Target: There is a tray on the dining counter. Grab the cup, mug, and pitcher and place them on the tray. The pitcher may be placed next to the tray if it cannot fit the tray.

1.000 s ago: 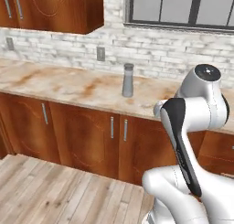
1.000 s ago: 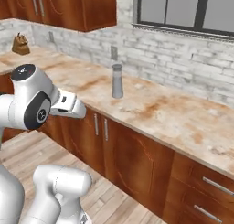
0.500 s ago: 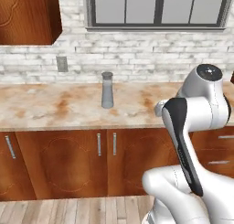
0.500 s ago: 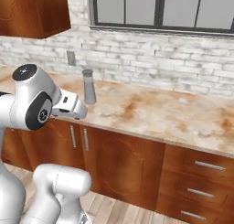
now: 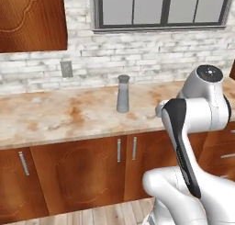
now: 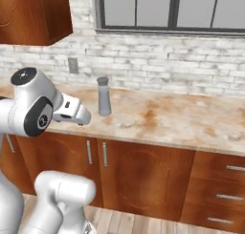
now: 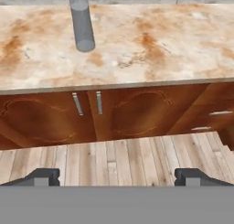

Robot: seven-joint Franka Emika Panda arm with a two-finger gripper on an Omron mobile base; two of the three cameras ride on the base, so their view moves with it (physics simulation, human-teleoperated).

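Note:
The tall grey pitcher (image 5: 122, 94) (image 6: 103, 97) stands upright on a beige, rust-veined wall counter (image 5: 55, 120) (image 6: 182, 119), under a window. In the hand view the pitcher (image 7: 81, 22) is at the upper left, far beyond the fingertips. My gripper (image 7: 118, 177) is open with nothing between its fingers, hanging over the wood floor in front of the cabinets, well short of the counter edge. In the right base view the gripper (image 6: 80, 119) is held close to the arm, left of and nearer than the pitcher. The tray, dining counter, cup and mug are out of view.
Brown cabinet doors (image 7: 137, 113) with metal handles run under the counter, with drawers (image 6: 225, 195) at the right. Light wood floor (image 7: 119, 159) lies between me and the cabinets. A brick wall with an outlet (image 5: 66, 69) backs the counter, and an upper cabinet (image 5: 30, 17) hangs at the left.
The whole picture has shifted: the base has driven and turned, so the counter is now seen more squarely. The pitcher stands as before, and the gripper stays open.

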